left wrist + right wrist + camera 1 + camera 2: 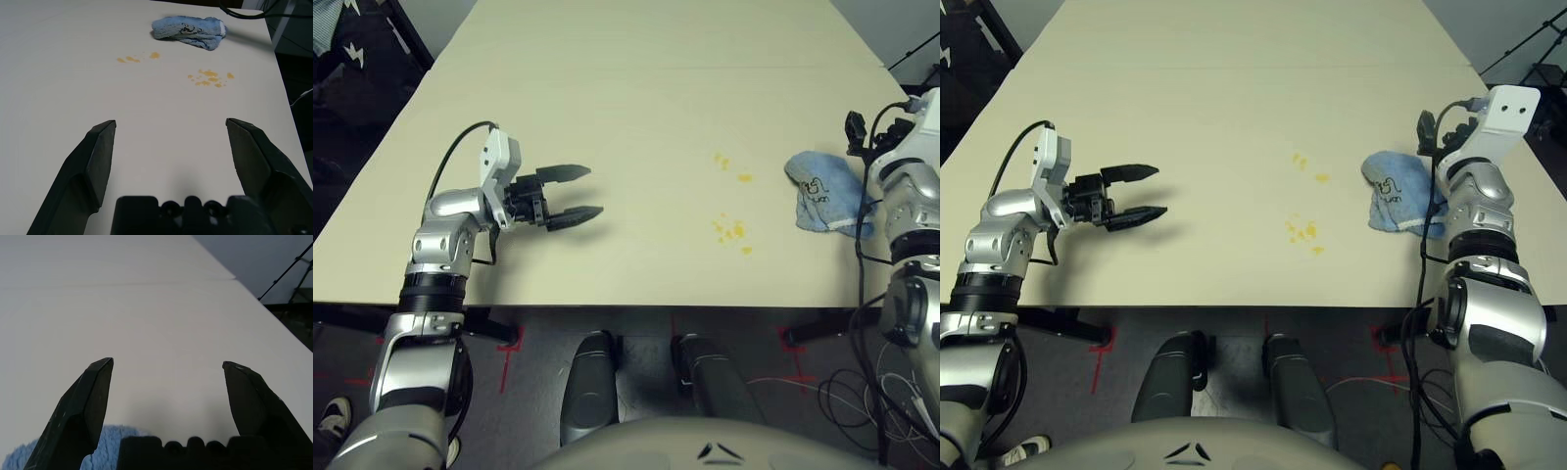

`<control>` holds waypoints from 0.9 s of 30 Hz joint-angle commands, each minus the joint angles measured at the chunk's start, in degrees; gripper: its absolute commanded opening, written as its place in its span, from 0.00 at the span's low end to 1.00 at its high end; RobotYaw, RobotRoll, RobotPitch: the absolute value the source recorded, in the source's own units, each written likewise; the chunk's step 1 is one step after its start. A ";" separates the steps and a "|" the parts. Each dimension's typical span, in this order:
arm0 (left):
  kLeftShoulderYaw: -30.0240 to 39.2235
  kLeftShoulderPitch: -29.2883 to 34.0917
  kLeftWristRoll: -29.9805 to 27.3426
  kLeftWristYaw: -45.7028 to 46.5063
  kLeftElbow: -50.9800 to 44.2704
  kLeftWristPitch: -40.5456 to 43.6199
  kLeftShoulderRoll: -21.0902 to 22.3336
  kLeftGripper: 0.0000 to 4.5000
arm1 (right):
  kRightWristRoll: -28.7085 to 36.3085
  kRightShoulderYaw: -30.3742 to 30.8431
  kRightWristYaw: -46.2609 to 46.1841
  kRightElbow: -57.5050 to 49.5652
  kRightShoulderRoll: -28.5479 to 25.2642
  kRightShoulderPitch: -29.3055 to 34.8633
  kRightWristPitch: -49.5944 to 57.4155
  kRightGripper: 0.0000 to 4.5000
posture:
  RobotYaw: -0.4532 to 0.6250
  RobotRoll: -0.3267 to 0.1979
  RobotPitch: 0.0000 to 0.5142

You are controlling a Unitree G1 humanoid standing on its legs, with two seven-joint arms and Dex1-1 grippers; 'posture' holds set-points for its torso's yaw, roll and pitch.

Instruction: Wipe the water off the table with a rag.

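While my left claw (570,193) hovers just over the bench (636,88) with its two fingers spread wide and nothing between them, the rag (824,192) lies well ahead of its tips, crumpled in a small blue heap with its dark printed mark facing up. The water (732,229) sits between that claw and the rag: two little clusters of yellow-orange drops, both nearer the rag than my left fingertips, and apart from it. My right claw (166,372) is also wide open and empty, its fingers pointing out across the bare bench; the rag lies just beneath the claw's base, by the root of one finger. From my head camera, the rag lies right beside my right wrist, though I cannot tell whether the claw touches it.
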 commanded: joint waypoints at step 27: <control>-2.23 1.04 2.02 1.29 -0.02 -3.18 -2.66 1.00 | 2.95 5.90 24.52 -14.50 -8.43 12.63 30.72 0.99 | 0.48 0.62 0.34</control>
